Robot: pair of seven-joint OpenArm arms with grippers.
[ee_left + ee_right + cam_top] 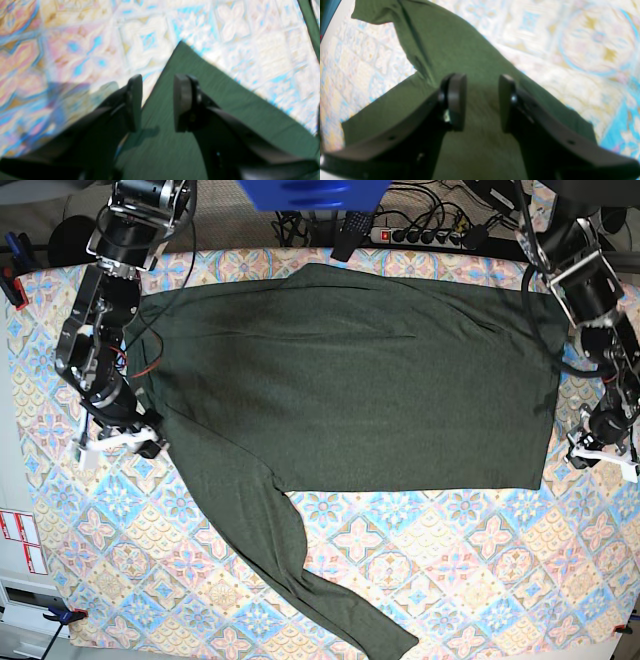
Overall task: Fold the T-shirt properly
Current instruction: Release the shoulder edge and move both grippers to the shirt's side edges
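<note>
T-shirt spread flat, both pincers empty

T-shirt (350, 380) lies flat on the patterned tablecloth (480, 560), one long sleeve trailing toward the near edge; only the base view shows this whole layout. The wrist views show the jaws. The left gripper (157, 102) stands parted and empty over a pointed corner of green fabric. The right gripper (482, 101) stands likewise parted, holding nothing, above the shoulder area. A power strip (420, 235) and cables lie beyond the table.
</note>
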